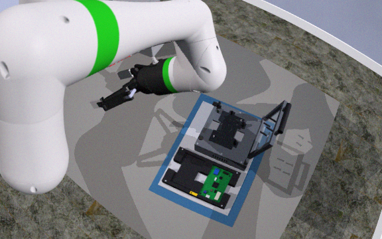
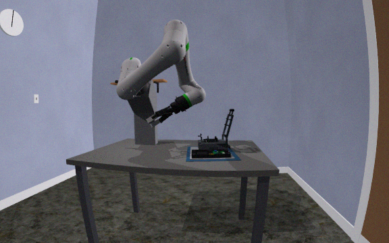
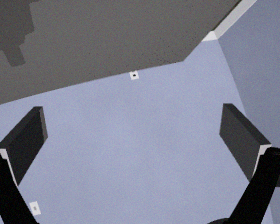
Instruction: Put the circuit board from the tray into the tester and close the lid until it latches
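Observation:
The green circuit board lies face up in the right pocket of the black tray, with its white parts toward the near end. The grey tester stands just behind the tray. Its lid is swung up and open, with the handle on top. The latch hook stands at the tester's far left corner. My gripper is open and empty, high above the table and well to the left of the tester.
Tray and tester sit on a blue-bordered mat on the grey table. The arm's pedestal stands at the table's back. The wrist view shows mostly wall.

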Controlling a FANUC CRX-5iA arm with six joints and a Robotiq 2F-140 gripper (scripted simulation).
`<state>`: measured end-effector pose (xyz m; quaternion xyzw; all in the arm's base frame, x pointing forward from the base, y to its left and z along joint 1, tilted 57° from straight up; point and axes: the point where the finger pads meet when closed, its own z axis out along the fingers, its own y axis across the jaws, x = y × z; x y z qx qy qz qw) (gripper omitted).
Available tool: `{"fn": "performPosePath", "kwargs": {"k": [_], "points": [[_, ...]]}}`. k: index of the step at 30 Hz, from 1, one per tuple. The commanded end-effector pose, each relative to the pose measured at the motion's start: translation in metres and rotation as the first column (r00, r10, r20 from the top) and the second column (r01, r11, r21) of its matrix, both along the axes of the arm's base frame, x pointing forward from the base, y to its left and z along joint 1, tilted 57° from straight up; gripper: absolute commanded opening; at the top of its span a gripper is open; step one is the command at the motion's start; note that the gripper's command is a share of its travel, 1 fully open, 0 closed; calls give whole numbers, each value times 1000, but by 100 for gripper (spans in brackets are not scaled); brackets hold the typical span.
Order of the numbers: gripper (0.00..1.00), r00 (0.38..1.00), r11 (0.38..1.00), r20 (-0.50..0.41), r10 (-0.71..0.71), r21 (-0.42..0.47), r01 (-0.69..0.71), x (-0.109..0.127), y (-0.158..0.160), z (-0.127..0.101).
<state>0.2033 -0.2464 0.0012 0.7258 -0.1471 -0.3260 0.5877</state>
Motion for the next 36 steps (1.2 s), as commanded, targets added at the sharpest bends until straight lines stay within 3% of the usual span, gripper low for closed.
{"fn": "performPosePath", "kwargs": {"k": [1, 21, 27, 30, 32, 34, 36], "points": [[100, 1000, 1000, 0, 0, 0, 0, 0, 0, 0], [100, 1000, 1000, -8, 11, 19, -10, 5, 1, -1], [100, 989, 977, -79, 123, 186, -107, 48, 9, -5], [100, 986, 970, -89, 144, 212, -122, 55, 11, -5], [100, 971, 943, -119, 209, 288, -168, 76, 17, -5], [100, 971, 943, -119, 209, 288, -168, 76, 17, -5], [100, 948, 907, -146, 281, 363, -213, 99, 23, -4]]}}
